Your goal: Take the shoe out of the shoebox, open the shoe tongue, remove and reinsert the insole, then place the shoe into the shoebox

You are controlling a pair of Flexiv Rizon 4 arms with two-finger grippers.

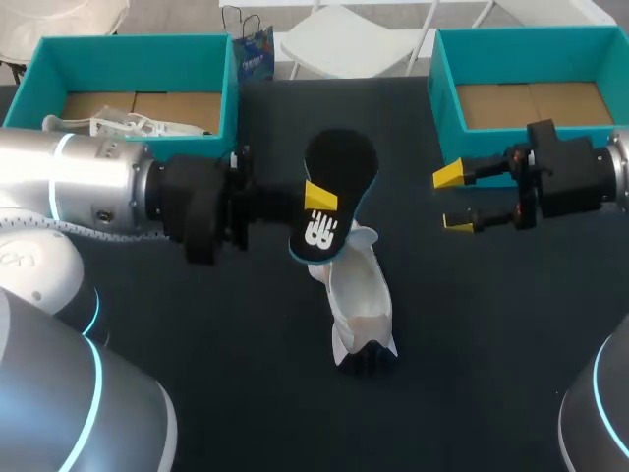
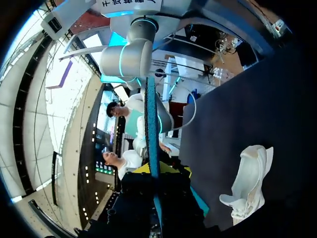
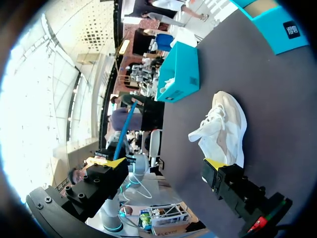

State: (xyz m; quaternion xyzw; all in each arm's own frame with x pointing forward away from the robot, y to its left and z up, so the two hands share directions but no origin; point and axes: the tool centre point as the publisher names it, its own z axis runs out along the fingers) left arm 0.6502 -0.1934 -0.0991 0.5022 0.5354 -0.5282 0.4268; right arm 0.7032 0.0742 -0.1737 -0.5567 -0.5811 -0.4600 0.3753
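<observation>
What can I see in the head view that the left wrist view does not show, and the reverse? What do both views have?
Only the head view: the left shoebox with a second white shoe lying inside, and the broad black face of the insole. Only the left wrist view: the insole edge-on, a thin teal line between the yellow tips of the left gripper. Both: the white shoe on the dark table, apart from the held insole.
</observation>
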